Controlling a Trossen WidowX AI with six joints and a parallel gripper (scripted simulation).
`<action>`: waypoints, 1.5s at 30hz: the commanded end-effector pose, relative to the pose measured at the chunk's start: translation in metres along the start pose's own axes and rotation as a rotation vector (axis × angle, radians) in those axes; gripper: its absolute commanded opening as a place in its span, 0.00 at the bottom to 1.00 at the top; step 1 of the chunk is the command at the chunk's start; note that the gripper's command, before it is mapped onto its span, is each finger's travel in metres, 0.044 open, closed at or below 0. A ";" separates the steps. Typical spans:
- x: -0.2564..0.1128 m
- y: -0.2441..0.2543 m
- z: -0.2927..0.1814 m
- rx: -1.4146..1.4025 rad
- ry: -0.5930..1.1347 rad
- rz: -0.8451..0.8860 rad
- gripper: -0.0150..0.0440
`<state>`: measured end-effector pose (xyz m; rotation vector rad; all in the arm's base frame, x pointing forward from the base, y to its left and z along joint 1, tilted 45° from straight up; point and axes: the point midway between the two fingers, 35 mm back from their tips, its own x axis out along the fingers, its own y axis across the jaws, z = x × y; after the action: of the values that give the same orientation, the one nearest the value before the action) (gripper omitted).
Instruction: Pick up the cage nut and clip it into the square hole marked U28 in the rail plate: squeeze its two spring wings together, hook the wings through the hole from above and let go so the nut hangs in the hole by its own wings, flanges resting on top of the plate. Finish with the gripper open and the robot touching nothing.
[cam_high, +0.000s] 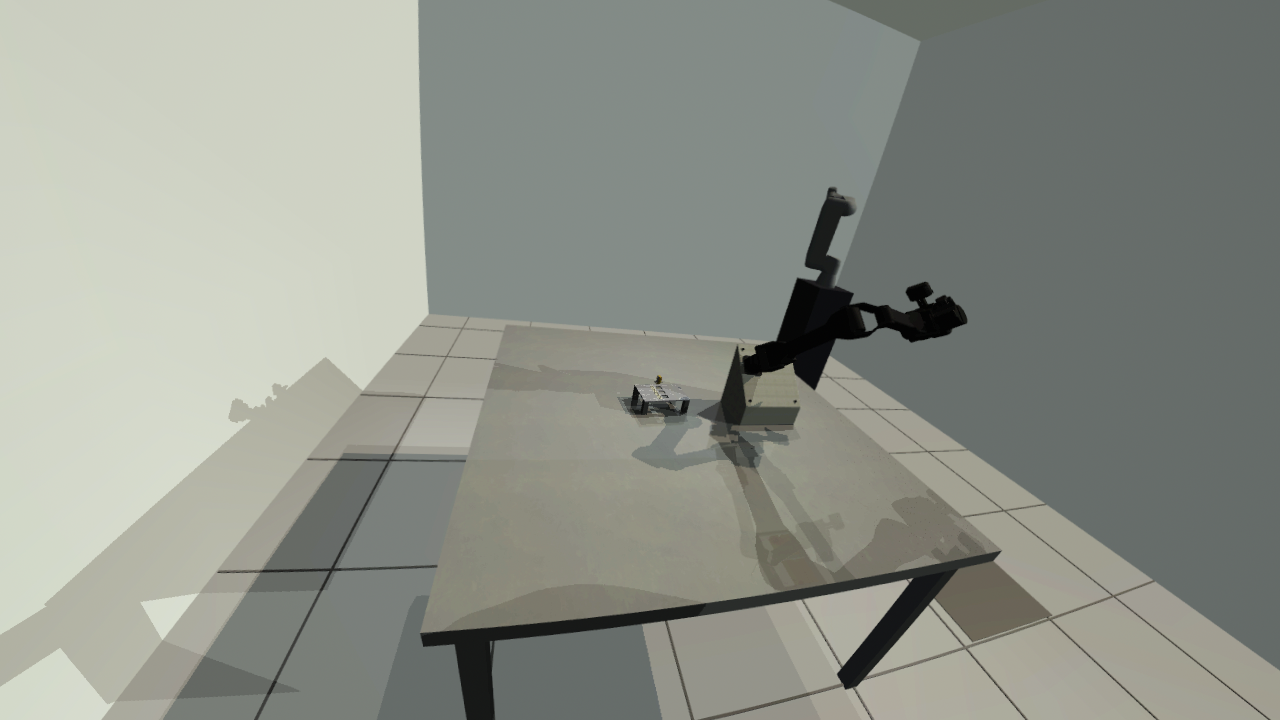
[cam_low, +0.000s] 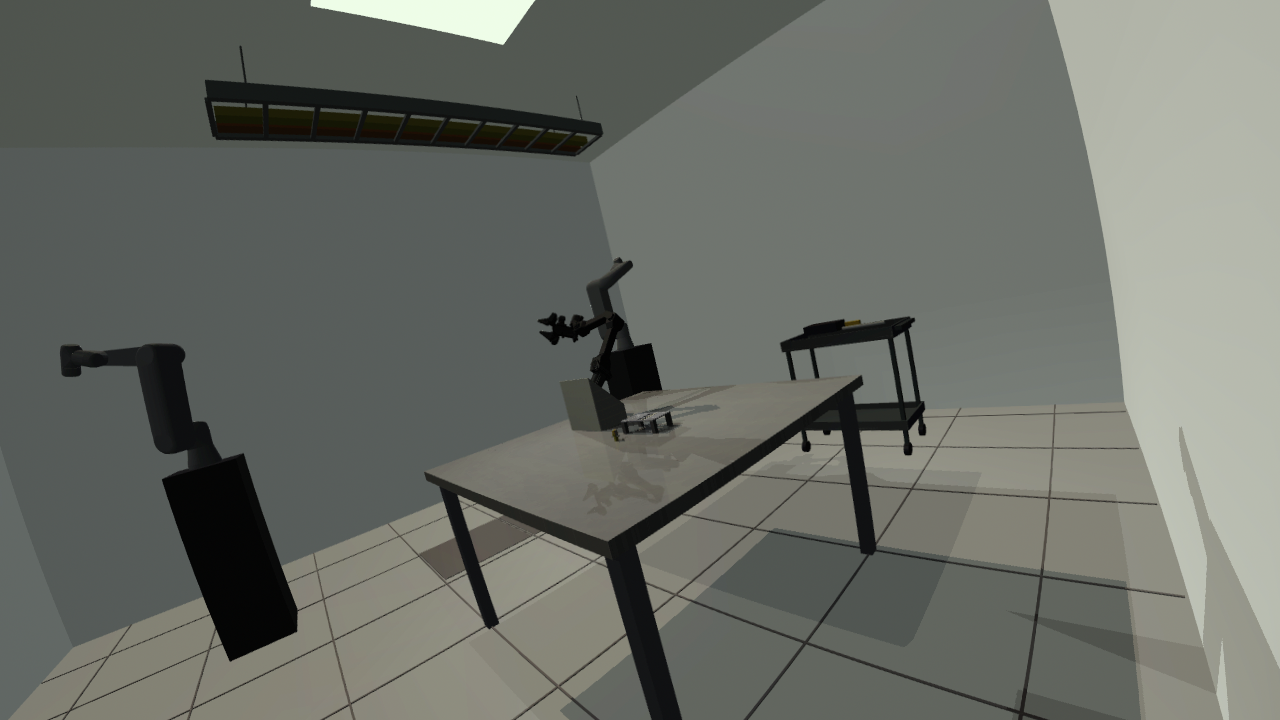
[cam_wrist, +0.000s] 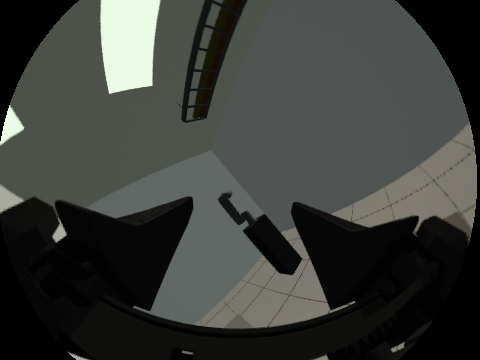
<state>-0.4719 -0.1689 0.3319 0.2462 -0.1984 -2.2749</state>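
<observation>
And it's all still to play for: the small yellow piece, which looks to be the cage nut (cam_high: 659, 379) (cam_low: 615, 435), sits well below and apart from the fingers (cam_high: 961, 315) (cam_low: 542, 328), just beside the rail plate (cam_high: 673, 394) (cam_low: 646, 417) on the surface (cam_high: 554, 501) (cam_low: 537, 474). The fingers stand wide, nothing between them, touching nothing and pointing off toward the walls! Picking, squeezing, hooking into U28 and letting go all look left to do, though the hole marking is too small to read.
</observation>
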 end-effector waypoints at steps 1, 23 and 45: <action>0.002 0.002 -0.002 0.003 0.004 0.005 0.98; 0.085 0.291 -0.240 0.239 0.688 0.488 1.00; -0.129 0.505 -0.487 -0.006 1.534 0.696 1.00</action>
<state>0.0533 -0.4536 0.0096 1.4533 0.3437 -1.0140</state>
